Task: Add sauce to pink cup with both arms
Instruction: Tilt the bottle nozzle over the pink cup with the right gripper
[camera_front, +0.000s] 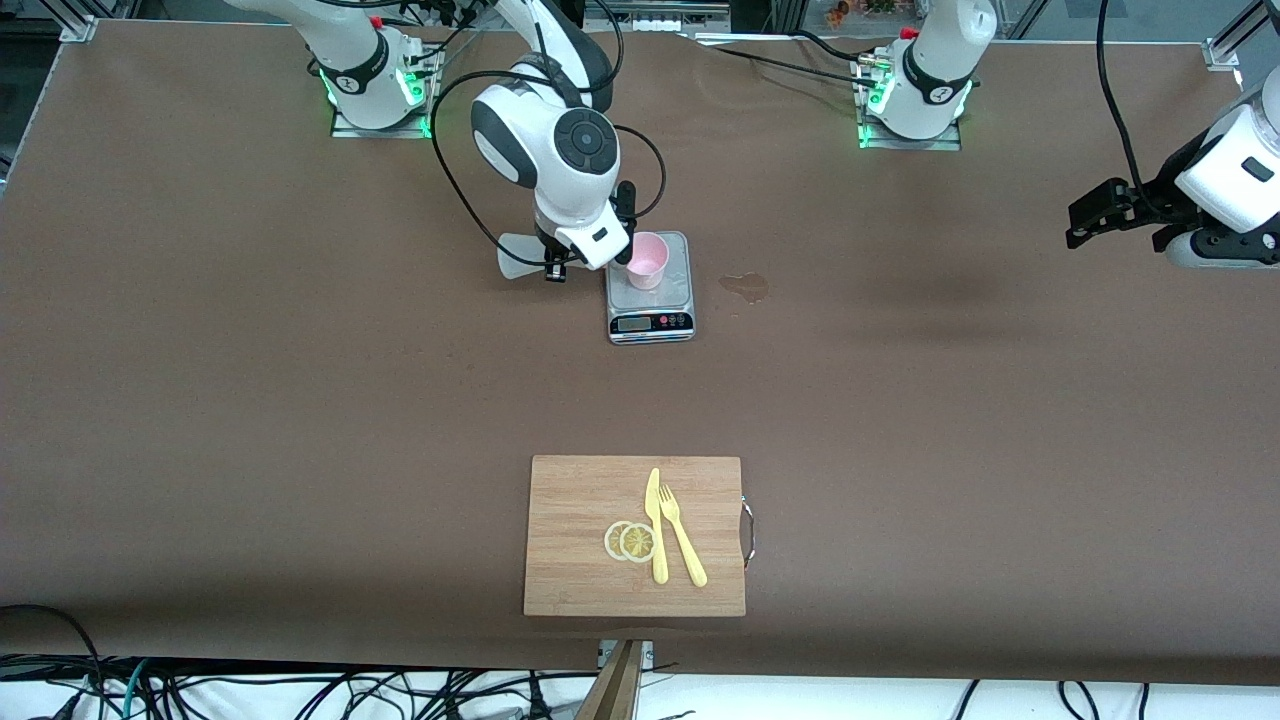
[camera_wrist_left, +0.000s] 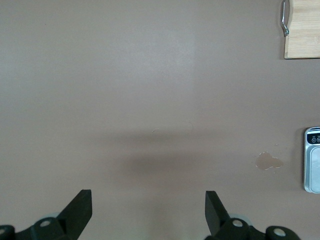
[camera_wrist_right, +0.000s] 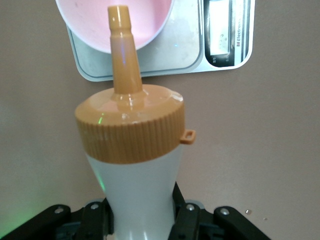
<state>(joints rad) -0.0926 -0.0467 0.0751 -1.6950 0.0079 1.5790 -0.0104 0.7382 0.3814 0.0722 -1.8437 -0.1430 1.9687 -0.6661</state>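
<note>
Sauce (camera_wrist_right: 131, 165) is clamped between right gripper (camera_wrist_right: 142, 220) jaws, nozzle aimed into pink cup (camera_front: 647, 259) for dispensing; left gripper (camera_wrist_left: 148, 210) is parked, jaws released.

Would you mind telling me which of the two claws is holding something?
The right claw, over the scale, grips the sauce bottle; the left claw is open and empty.

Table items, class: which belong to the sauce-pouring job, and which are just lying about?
Job: sauce bottle held by the right gripper; pink cup on the scale; left gripper, open, waiting.

Lying about: cutting board, knife, fork, lemon slices, spill stain.
</note>
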